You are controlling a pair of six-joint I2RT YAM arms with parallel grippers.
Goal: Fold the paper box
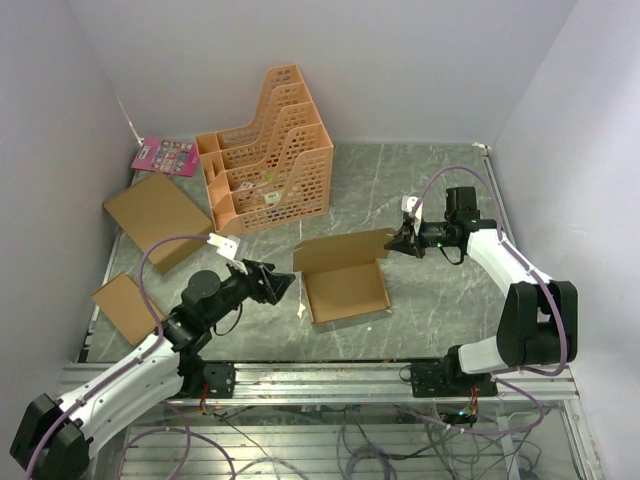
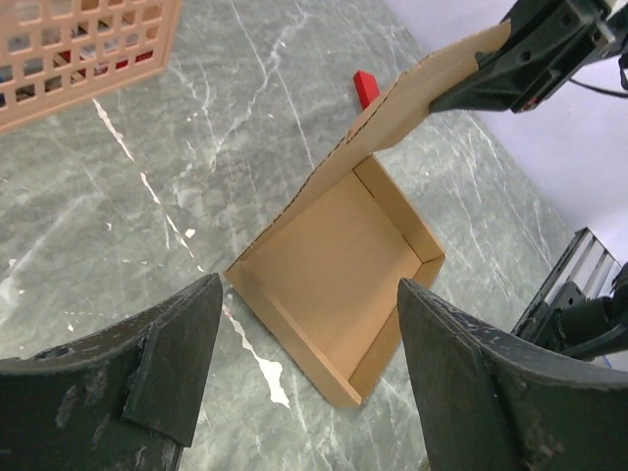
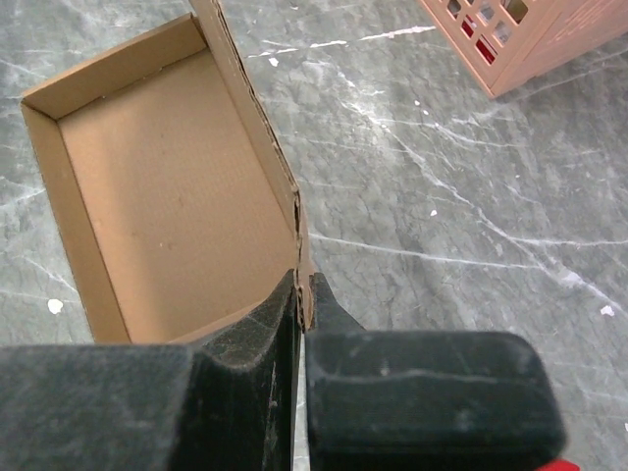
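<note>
The paper box (image 1: 345, 290) is a shallow brown cardboard tray in the middle of the table, with its lid flap (image 1: 343, 250) raised along the far side. My right gripper (image 1: 401, 243) is shut on the right end of that flap; in the right wrist view its jaws pinch the flap's edge (image 3: 305, 294) with the tray (image 3: 167, 206) to the left. My left gripper (image 1: 284, 283) is open just left of the box, touching nothing. From the left wrist the tray (image 2: 343, 285) lies ahead between the spread fingers (image 2: 186, 343), and the flap (image 2: 432, 83) rises into the right gripper.
An orange mesh file rack (image 1: 268, 150) stands at the back. A larger flat cardboard box (image 1: 158, 215) and a smaller one (image 1: 127, 305) lie at the left, a pink card (image 1: 165, 155) behind them. A small red thing (image 2: 365, 88) lies beyond the box.
</note>
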